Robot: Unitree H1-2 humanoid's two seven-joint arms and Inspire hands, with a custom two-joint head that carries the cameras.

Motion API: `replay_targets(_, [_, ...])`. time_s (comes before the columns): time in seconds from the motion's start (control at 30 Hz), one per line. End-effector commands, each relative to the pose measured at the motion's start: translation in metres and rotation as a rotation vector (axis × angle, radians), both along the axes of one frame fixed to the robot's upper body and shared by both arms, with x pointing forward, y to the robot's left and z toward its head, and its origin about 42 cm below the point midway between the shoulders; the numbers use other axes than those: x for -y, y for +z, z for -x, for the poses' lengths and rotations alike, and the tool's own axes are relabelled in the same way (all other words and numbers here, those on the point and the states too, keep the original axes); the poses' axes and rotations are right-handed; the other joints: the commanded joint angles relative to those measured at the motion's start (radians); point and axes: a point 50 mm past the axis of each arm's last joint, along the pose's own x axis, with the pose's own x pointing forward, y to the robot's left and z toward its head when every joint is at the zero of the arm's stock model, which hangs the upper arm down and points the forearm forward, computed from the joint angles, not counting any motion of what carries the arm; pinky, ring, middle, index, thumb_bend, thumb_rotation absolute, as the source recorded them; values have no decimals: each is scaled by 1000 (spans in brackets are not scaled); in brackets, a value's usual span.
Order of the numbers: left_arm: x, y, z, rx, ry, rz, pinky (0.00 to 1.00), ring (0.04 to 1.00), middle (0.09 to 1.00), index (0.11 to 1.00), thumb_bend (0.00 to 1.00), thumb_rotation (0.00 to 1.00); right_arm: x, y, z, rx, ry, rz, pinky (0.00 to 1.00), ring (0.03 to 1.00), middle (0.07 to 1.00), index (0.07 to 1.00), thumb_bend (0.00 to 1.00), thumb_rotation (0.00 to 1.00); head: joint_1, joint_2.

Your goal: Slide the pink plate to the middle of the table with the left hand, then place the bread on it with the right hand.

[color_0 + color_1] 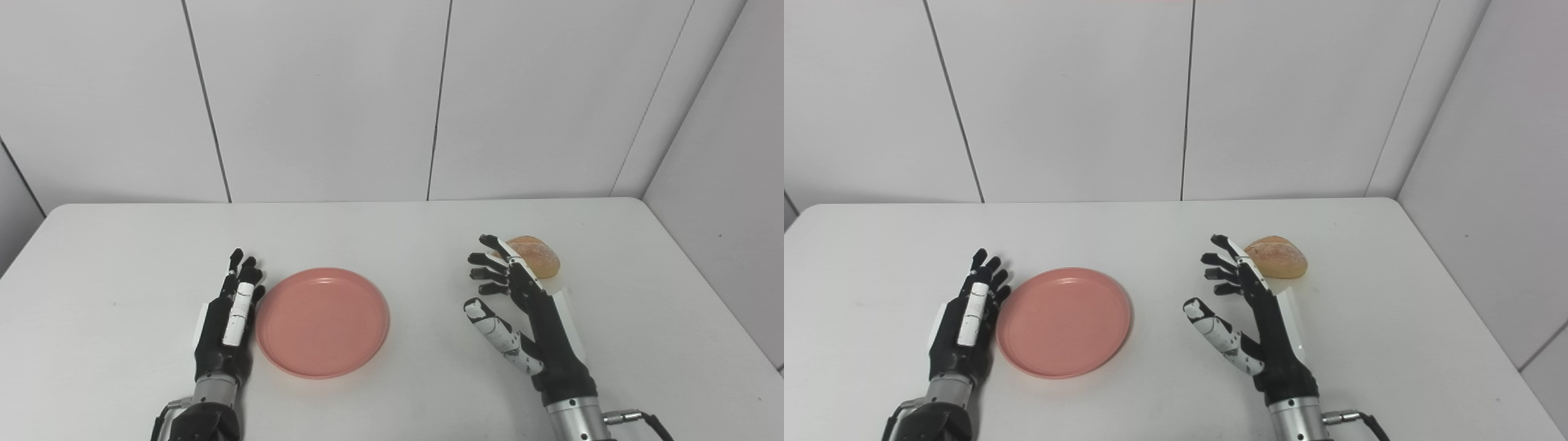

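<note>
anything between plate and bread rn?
Only the right hand, open, next to the bread; bare table toward the pink plate. Both views.

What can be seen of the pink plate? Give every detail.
The pink plate is round and shallow, with a raised rim and a smooth, plastic-looking surface. It is empty and lies flat on the white table, left of centre. The left hand stands edge-on against its left rim. The bread lies apart, far right.

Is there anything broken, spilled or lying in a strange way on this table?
Nothing stands out. The pink plate lies flat and whole beside the left hand, the bread sits intact behind the open right hand, and no spill shows on the table.
</note>
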Motion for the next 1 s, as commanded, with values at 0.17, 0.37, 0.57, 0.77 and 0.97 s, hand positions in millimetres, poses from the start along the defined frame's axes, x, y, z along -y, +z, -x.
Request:
replay_targets(0.17, [4, 7, -2, 30, -10, 28, 975, 959, 982, 982, 871, 768, 18, 52, -24, 128, -29, 364, 767, 820, 845, 852, 999, 559, -1, -12])
replay_targets(0.37, [3, 5, -3, 26, -7, 28, 962, 946, 967, 982, 873, 764, 35, 78, -44, 63, -33, 478, 884, 887, 901, 860, 1000, 442, -1, -17])
replay_targets(0.57, [3, 5, -3, 27, -14, 39, 953, 941, 972, 986, 841, 750, 52, 98, -64, 19, -61, 592, 844, 892, 919, 842, 1000, 363, -6, -17])
replay_targets(0.77, [1, 3, -4, 22, -10, 35, 947, 929, 969, 984, 827, 751, 68, 114, -83, -39, -98, 727, 783, 882, 923, 835, 1000, 300, -4, -20])
replay_targets(0.97, [1, 2, -4, 23, -14, 36, 970, 924, 958, 984, 819, 751, 84, 132, -104, -137, -149, 849, 813, 888, 900, 828, 1000, 285, -6, -21])
